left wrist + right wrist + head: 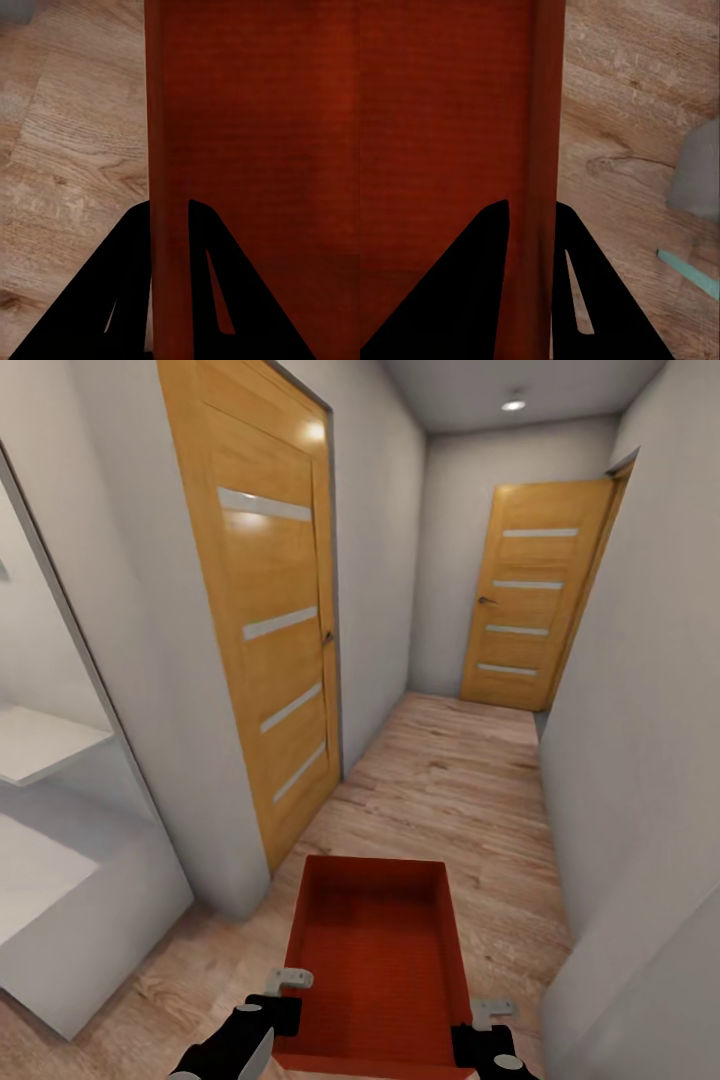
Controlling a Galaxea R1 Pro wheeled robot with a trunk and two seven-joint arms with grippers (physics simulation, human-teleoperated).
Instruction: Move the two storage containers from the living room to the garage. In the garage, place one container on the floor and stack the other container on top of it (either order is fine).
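One orange-red storage container (375, 950) hangs in front of me above a light wood-plank floor, its open side up and nothing in it. My left gripper (287, 992) is shut on its left wall, and in the left wrist view the two dark fingers straddle that thin wall (168, 206) of the container (255, 150). My right gripper (482, 1022) is shut on the right wall, seen close up (532, 205) beside the bin's inside (442, 135). The other container, the garage and its concrete floor are out of view.
I am in a narrow corridor with white walls. A wooden door (275, 630) stands close on the left and another (530, 600) stands open at the far end. A white shelf unit (60, 840) sits at the left. The right wall (630, 780) is close.
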